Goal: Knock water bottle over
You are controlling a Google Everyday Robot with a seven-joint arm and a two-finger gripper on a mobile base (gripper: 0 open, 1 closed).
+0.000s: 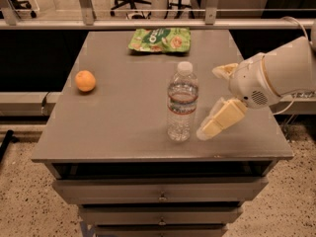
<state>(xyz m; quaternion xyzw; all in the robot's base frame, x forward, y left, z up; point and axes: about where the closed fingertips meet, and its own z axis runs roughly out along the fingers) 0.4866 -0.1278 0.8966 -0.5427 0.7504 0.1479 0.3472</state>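
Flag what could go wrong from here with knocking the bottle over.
1. The cream two-finger gripper, open, sits right of the clear ribbed plastic water bottle with a white cap, its lower finger close to the bottle's base. A push that low may slide it rather than tip it.
2. The bottle stands near the front edge of the grey table; once down, it might roll off.

table [123, 127]: grey
on it: orange [85, 80], green bag [159, 39], bottle [181, 102] upright
end effector [211, 102]: just beside bottle, fingers spread
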